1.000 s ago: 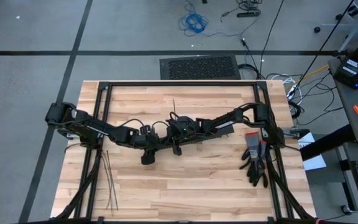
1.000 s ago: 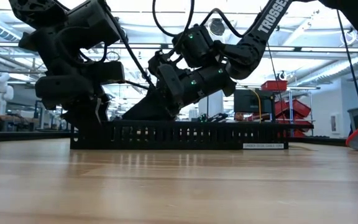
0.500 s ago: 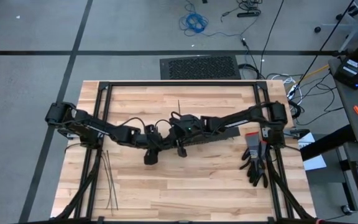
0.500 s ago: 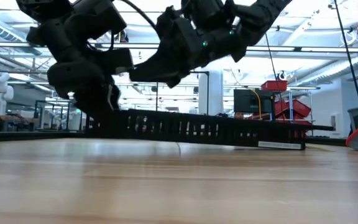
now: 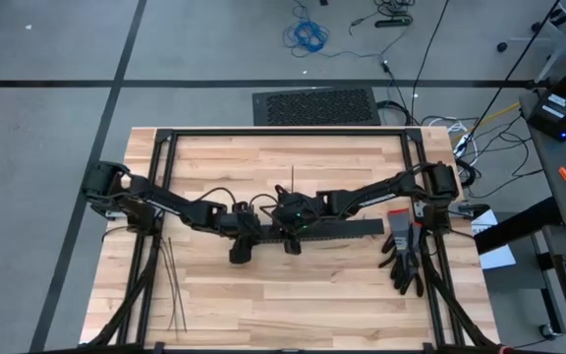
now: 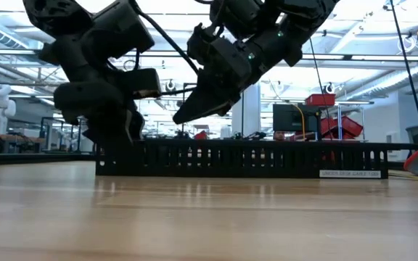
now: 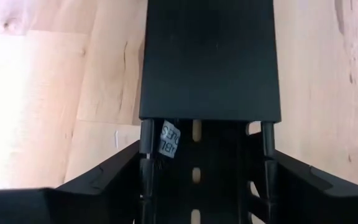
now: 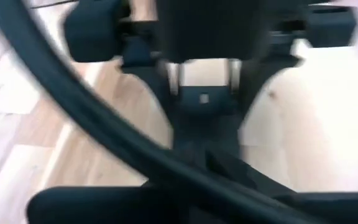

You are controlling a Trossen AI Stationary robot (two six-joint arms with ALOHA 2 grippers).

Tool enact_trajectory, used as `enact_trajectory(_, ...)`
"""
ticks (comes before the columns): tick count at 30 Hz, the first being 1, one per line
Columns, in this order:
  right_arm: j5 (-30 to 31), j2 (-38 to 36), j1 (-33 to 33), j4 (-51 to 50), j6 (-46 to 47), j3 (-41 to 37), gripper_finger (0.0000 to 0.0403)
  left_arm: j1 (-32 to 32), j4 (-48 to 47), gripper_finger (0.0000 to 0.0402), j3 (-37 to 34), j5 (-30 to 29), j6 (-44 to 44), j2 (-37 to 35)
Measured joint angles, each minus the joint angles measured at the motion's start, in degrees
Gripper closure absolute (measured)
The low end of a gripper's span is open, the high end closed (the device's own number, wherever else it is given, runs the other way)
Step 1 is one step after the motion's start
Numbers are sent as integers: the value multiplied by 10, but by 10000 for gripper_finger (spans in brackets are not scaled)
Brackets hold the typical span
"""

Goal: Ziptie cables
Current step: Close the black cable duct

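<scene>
High view: left pincer (image 5: 241, 236) and right pincer (image 5: 293, 224) are met over the long black duct (image 5: 347, 229) at mid-counter (image 5: 263, 295); zipties (image 5: 172, 285) are laid well apart from the left pincer, toward the counter's edge, untouched; one thin dark strip (image 5: 292, 179) is seen just beyond the right pincer; cables are seen on the floor past the counter; black gloves (image 5: 404, 251) are left past the duct's far end.

Low view: duct (image 6: 245, 157) is rested flat, left pincer (image 6: 115, 134) at one end, presumably steadying it; right pincer (image 6: 194, 112) is hung above; a workshop is seen behind.

Left wrist view: fingers (image 7: 114, 171) are spread astride the duct (image 7: 209, 59).

Right wrist view: state of the right pincer cannot be told.
</scene>
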Motion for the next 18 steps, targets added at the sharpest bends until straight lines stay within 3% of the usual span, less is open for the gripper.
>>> enact_trajectory(8,6,0,13,-11,11,0,400,3,1,127,0,-10,0,-3)
enact_trajectory(18,26,5,3,-22,41,-21,403,3,-2,127,0,-10,9,-47)
